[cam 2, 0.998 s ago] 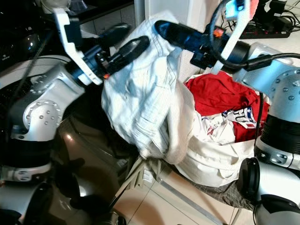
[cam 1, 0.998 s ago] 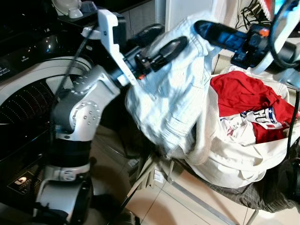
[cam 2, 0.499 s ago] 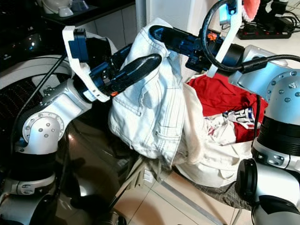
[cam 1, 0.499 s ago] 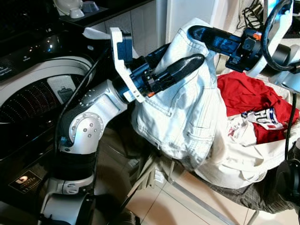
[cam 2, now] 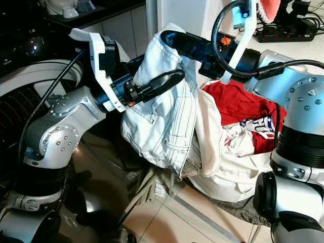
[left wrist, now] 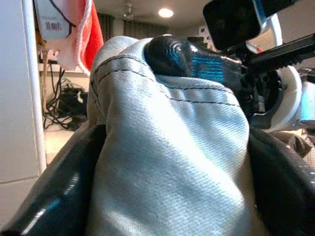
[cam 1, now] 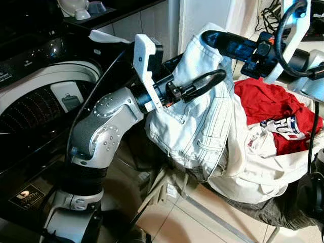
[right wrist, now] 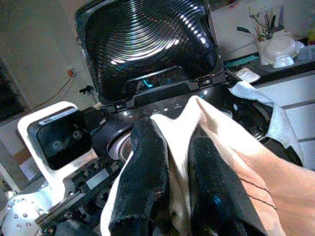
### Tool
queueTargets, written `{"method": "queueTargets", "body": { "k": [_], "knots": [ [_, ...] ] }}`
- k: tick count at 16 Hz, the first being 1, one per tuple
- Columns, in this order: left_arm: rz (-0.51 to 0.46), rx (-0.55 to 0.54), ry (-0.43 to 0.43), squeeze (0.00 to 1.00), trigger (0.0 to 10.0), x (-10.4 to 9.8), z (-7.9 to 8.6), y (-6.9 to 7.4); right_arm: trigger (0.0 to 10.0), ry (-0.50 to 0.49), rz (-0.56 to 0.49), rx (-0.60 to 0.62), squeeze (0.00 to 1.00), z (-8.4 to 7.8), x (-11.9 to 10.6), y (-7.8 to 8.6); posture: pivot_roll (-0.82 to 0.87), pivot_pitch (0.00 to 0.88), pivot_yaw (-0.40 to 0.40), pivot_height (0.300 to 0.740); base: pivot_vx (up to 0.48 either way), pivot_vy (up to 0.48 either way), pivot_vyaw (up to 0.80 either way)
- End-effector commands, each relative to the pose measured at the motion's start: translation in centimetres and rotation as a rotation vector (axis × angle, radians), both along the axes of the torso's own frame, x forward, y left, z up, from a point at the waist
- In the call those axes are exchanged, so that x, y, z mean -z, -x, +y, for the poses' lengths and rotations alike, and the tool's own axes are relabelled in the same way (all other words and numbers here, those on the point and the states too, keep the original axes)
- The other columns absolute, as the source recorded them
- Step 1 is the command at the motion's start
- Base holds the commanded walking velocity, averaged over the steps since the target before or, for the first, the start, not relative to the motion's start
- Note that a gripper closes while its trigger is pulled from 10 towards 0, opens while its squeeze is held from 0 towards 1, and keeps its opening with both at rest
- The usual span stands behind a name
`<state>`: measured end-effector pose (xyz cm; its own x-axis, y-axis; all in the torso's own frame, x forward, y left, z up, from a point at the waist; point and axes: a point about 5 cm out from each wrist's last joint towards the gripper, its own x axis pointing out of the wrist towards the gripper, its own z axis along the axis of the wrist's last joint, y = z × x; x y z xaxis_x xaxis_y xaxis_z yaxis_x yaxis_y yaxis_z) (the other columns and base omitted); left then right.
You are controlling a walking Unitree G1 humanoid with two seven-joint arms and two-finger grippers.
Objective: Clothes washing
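Pale denim jeans (cam 1: 202, 126) hung mid-frame in the eye views, lifted clear of the laundry pile and draping down toward the floor. Only the right gripper had them. Right gripper (right wrist: 172, 162) pinched the waistband at the top centre, fingers narrow w/ cloth squeezed between. Left gripper (cam 1: 195, 83) came in from the left just below, fingers wide open around the cloth; in the left wrist view the denim (left wrist: 167, 162) sat packed between its two fingers (left wrist: 54, 187).

Right of the jeans sat the rest of the load: a red garment (cam 1: 263, 101), a white printed tee (cam 1: 281, 126) and a cream cloth (cam 1: 253, 172), heaped on what looked like a folding rack, prob. a laundry bag. Washing machine (cam 1: 45, 96) took the left side of the frame; its lid (right wrist: 147, 44) stood raised in the right wrist view.

Step, as I judge it: carrying the jeans from pile to washer, approx. early in the load. Next move needs both arms to swing left over the drum opening, w/ the hanging legs cleared of the rim, before letting go.

Hard to tell: the drum opening itself was blocked by the left arm, the jeans' lower end blurred into the cream cloth, and the rack's frame was mostly covered.
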<state>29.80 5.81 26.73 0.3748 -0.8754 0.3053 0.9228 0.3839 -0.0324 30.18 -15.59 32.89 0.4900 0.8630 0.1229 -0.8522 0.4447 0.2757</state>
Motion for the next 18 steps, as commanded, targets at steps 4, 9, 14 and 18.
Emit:
{"method": "queueTargets", "body": {
  "k": [4,9,14,18],
  "knots": [
    [0.081,0.024,-0.081,0.00,0.0,2.0,-1.2,-0.1,0.0,-0.040,-0.065,-0.043,0.00,0.6,-1.1,0.5,-0.01,0.000,0.068,0.740,0.000,0.000,0.00],
    [0.123,-0.040,-0.097,0.00,0.0,2.5,-0.8,-0.8,0.0,-0.043,-0.068,-0.041,0.00,0.6,-1.2,0.6,-0.01,0.000,0.071,0.740,0.000,0.000,0.00],
    [0.139,-0.107,-0.079,0.00,0.0,2.4,-0.2,-1.5,0.0,-0.035,-0.075,-0.026,0.00,0.6,-1.2,0.5,-0.01,0.000,0.074,0.740,0.000,0.000,0.00],
    [0.115,-0.278,-0.007,0.00,0.0,1.4,1.3,-3.2,10.0,-0.037,-0.095,0.012,0.25,0.4,-1.3,0.2,-0.01,0.000,0.077,0.740,0.000,0.000,0.00]
  ]
}}
